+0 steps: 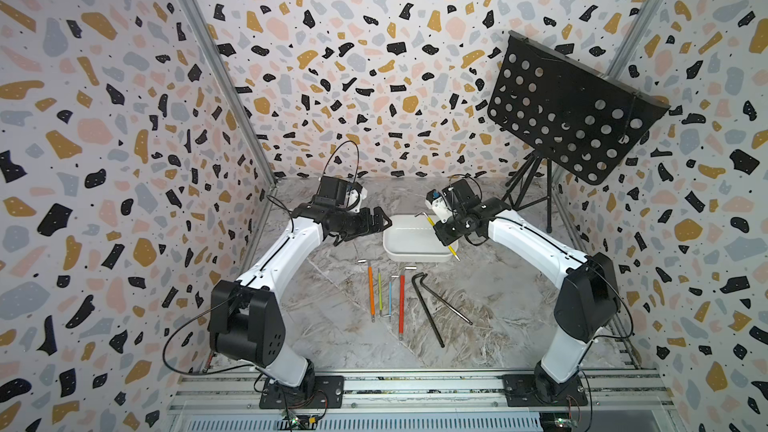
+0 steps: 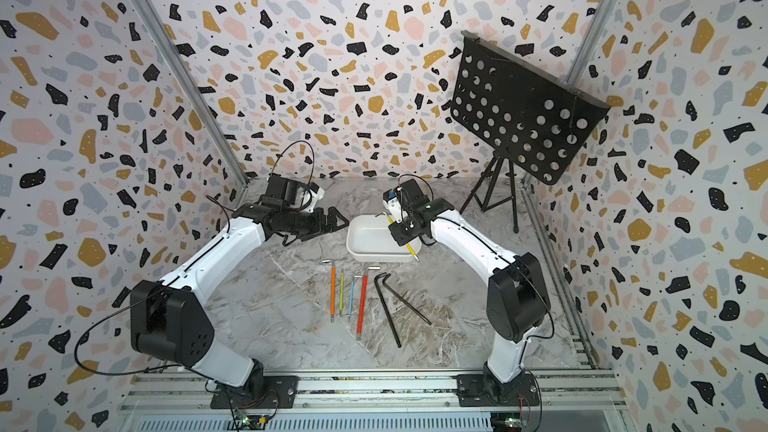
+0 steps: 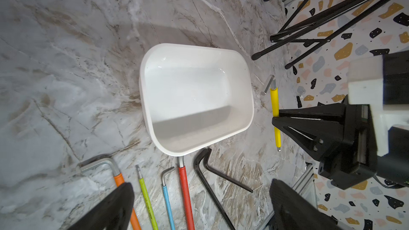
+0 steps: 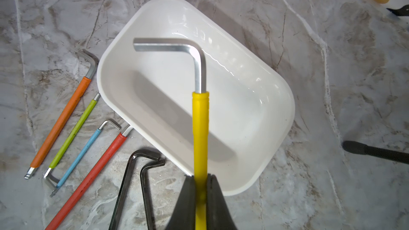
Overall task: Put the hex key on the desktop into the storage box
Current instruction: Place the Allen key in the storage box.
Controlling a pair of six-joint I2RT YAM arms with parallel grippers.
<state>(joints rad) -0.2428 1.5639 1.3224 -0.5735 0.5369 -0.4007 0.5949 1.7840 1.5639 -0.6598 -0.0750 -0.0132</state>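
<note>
The right gripper (image 4: 201,179) is closed narrow on the yellow sleeve of a hex key (image 4: 200,118). The key hangs above the box (image 4: 265,98), and as far as I can judge it does not touch it. Its bare bent end is over the inside. In a top view the box sits at the centre of the frame, and the tail of the key passes out over its lower right rim. So I think the good way is to turn the key along the long side of the box, bring it low, and only then open, or it may rest on the rim or jump out. The left gripper (image 1: 376,221) stands wide and empty, left of the box. Six other keys (image 1: 401,301) lie on the desktop (image 1: 498,326) at lower centre. I can read no brand, label or writing anywhere
</note>
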